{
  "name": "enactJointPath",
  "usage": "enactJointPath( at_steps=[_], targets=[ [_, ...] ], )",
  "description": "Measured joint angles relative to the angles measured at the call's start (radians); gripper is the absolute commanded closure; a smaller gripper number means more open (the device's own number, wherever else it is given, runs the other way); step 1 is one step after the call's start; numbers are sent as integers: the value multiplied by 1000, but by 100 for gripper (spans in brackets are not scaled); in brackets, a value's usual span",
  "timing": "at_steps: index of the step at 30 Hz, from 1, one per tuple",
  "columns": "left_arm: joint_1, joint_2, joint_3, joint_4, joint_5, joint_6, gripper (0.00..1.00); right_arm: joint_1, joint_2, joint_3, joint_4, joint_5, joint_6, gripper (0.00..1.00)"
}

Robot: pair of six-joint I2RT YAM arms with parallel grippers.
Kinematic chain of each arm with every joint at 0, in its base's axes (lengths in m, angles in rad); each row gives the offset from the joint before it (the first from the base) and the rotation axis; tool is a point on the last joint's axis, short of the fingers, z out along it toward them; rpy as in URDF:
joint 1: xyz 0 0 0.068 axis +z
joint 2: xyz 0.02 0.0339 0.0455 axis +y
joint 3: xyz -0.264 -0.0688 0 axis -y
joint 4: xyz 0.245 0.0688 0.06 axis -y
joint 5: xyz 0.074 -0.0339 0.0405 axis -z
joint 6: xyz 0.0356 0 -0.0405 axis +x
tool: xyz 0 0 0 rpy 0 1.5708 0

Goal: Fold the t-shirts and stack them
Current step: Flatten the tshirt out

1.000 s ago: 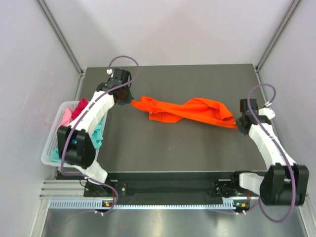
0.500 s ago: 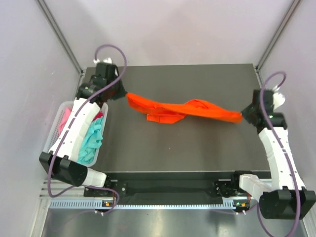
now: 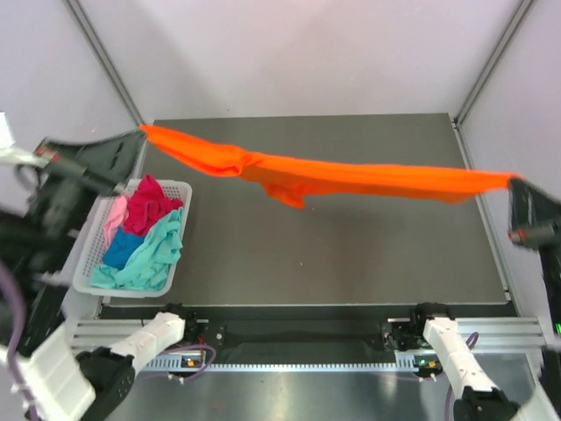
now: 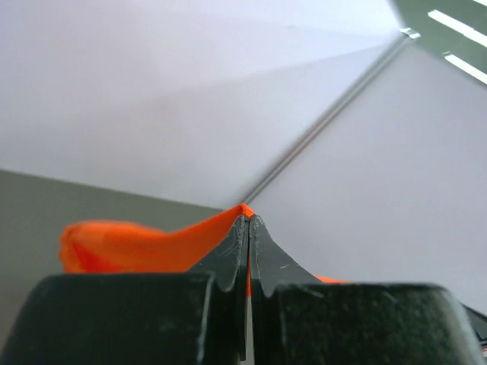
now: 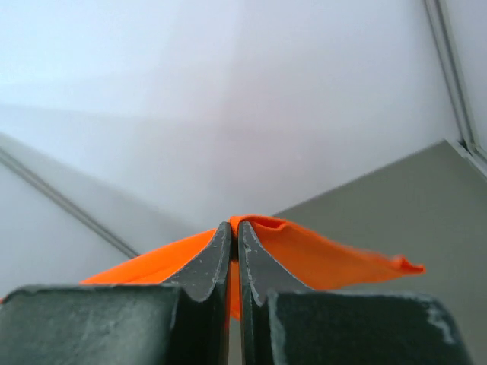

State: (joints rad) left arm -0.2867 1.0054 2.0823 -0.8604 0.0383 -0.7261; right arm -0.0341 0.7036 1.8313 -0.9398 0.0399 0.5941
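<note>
The bright orange t-shirt (image 3: 333,180) hangs stretched in the air across the whole table, high above it, with a small fold drooping in the middle. My left gripper (image 3: 140,132) is shut on its left end, up at the far left; the cloth shows between the jaws in the left wrist view (image 4: 152,247). My right gripper (image 3: 515,180) is shut on its right end at the right edge; orange cloth (image 5: 327,255) sticks out past the jaws in the right wrist view. Magenta (image 3: 149,203), pale pink (image 3: 116,213) and teal (image 3: 149,259) shirts lie crumpled in the basket.
A white plastic lattice basket (image 3: 83,272) stands at the table's left edge, with a blue cloth (image 3: 121,248) among the shirts. The dark table top (image 3: 333,254) lies under the stretched shirt. Pale walls close in on both sides.
Both arms have risen and spread far apart. The orange shirt was lifted off the table and pulled from a bunched strip into a long taut band in the air.
</note>
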Motion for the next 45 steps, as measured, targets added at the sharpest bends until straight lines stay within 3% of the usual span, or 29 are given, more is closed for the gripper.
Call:
enactJointPath(
  at_steps=[4, 10, 15, 21, 27, 32, 37, 42, 45],
  targets=[
    [1, -97, 51, -16, 49, -43, 100, -1, -91, 131, -66, -39, 5, 100],
    [1, -100, 142, -70, 89, -64, 100, -2, -115, 243, -82, -70, 29, 100],
    [1, -90, 41, -25, 69, -25, 100, -2, -113, 56, -23, -68, 27, 100],
    [1, 98, -106, 47, 15, 60, 100, -2, -29, -366, 180, -35, -1, 100],
    [5, 382, -386, 251, -77, 154, 100, -2, 170, -794, 535, -16, -7, 100],
    [19, 636, -471, 391, -106, 201, 100, -2, 444, -1003, 885, -19, 22, 100],
    [48, 895, -432, 533, -55, 183, 100, -8, 785, -992, 1175, -68, 51, 100],
    [94, 1171, -292, 589, 24, 124, 100, -28, 1157, -750, 1266, -183, 62, 100],
    [117, 1268, -222, 588, 50, 100, 100, -38, 1263, -650, 1268, -214, 61, 100]
  ],
)
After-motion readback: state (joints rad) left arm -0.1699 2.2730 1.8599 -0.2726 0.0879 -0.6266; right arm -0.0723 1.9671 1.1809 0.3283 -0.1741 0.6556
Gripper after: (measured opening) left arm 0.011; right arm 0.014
